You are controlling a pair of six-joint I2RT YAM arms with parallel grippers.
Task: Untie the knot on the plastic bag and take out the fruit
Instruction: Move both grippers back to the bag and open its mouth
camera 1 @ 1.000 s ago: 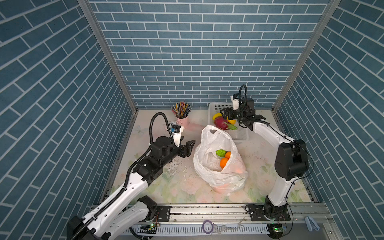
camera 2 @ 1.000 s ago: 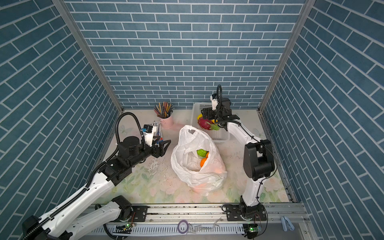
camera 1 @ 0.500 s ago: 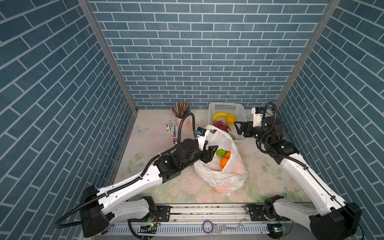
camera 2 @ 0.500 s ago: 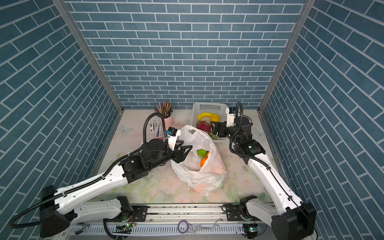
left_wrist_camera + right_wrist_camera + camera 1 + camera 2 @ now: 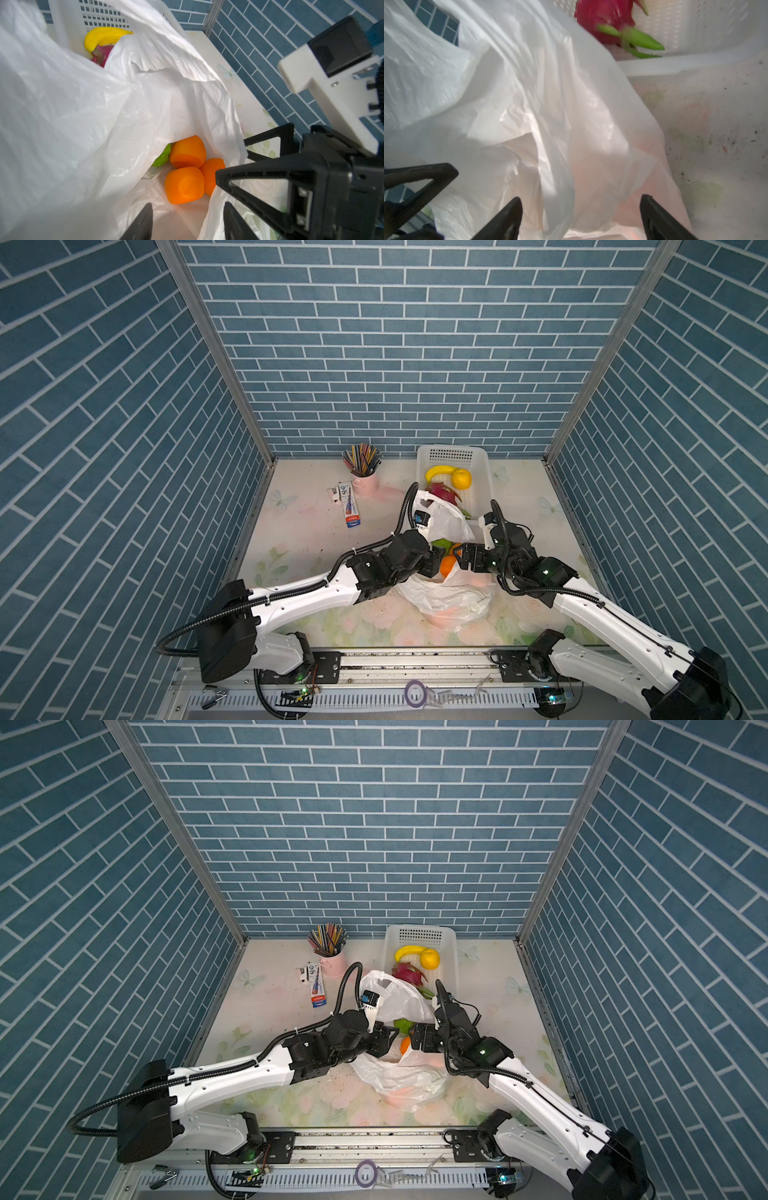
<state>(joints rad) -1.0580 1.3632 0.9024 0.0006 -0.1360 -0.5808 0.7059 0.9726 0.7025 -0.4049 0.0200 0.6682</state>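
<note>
no knot to be seen anywhere on the plastic bag (image 5: pixel 446 597) — judged untied, with the mouth gaping upward at mid-table. three pieces already out and lying in the basket (image 5: pixel 484 472) at twelve o'clock from the bag: a lemon (image 5: pixel 461 479), a dragon fruit (image 5: pixel 442 491) close to the bag's far rim, plus a banana (image 5: pixel 438 472). still inside, by the left wrist view: three oranges (image 5: pixel 185 185) touching one another on the bag's floor, and a green fruit (image 5: pixel 163 159) half tucked under a fold beside them; more beneath the plastic not to be ruled out, with so much hidden. roughly midway by estimate — untying done, emptying begun, at least four pieces left. left gripper (image 5: pixel 187 205) at nine o'clock of the mouth, reaching in just short of the oranges, fingers moderately apart and gripping nothing visible. right gripper (image 5: pixel 581 197) at three o'clock of the mouth, seemingly straddling the rim, fingers spread wide to either side of a loose fold of plastic, not pinching it. likely next: closing on the nearest orange with the left while steadying the rim with the right, then carrying toward twelve o'clock. worth watching for thin film caught along with the fruit
</note>
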